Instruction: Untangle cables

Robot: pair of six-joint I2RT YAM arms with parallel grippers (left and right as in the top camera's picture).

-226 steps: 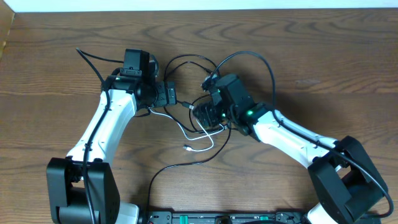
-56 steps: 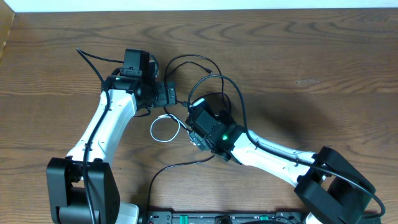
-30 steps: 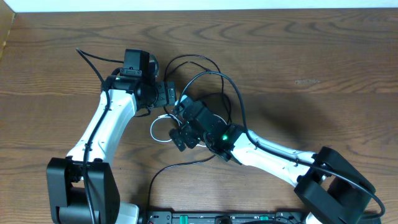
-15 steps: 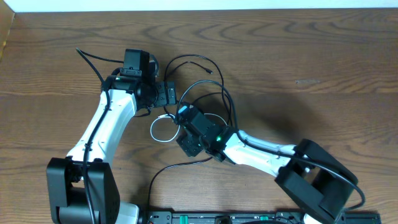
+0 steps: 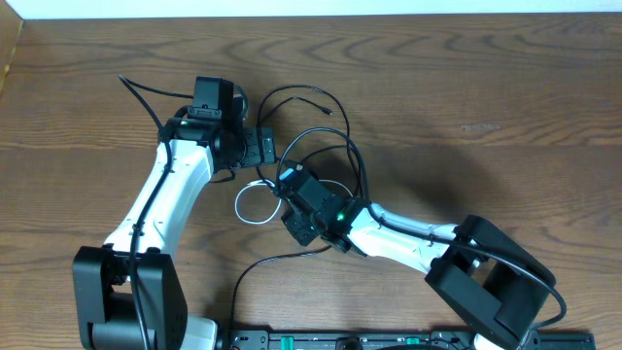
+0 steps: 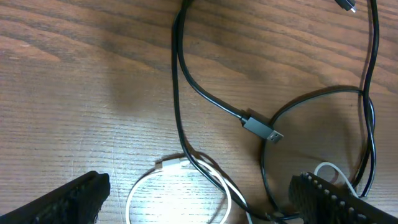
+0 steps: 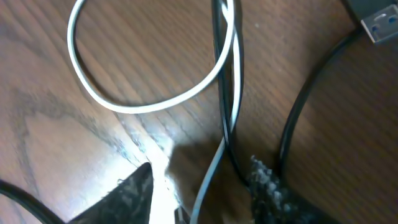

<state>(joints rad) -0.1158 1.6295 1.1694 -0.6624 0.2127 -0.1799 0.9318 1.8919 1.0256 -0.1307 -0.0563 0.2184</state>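
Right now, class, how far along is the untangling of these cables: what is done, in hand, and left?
Done: nothing that shows; the white cable loops across the black cables in one heap. In hand: the right gripper has its fingers astride the white cable and a black one, side by side. Left: pulling every cable apart; the left gripper hangs open above them, holding nothing.

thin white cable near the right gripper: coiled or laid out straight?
Coiled. The thin white cable curls round into a closed loop, seen in both the overhead and the right wrist views.
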